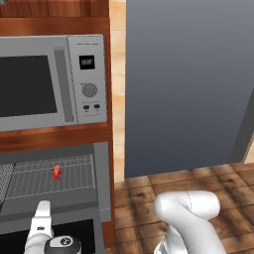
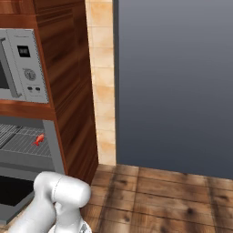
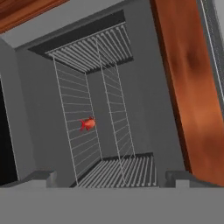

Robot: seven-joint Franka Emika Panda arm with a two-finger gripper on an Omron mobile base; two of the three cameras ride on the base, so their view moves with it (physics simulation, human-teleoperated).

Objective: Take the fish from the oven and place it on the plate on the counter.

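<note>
One small red-orange fish (image 1: 57, 171) lies on the wire rack (image 1: 74, 173) inside the open oven (image 1: 101, 178), below the microwave (image 1: 52, 82). Apart from it, the gripper (image 3: 112, 180) faces the cavity, fingers (image 3: 41, 178) spread wide and holding nothing.

Even, flat rendered light, soft focus throughout.
Oven (image 1: 99, 168) cavity dim grey at frame left; wood floor (image 2: 173, 195) at lower right shows blotchy dark shading; no glare.

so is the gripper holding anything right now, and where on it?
Nothing is held. The gripper is open, fingertips apart, short of the fish, which lies on the oven's wire rack.
</note>
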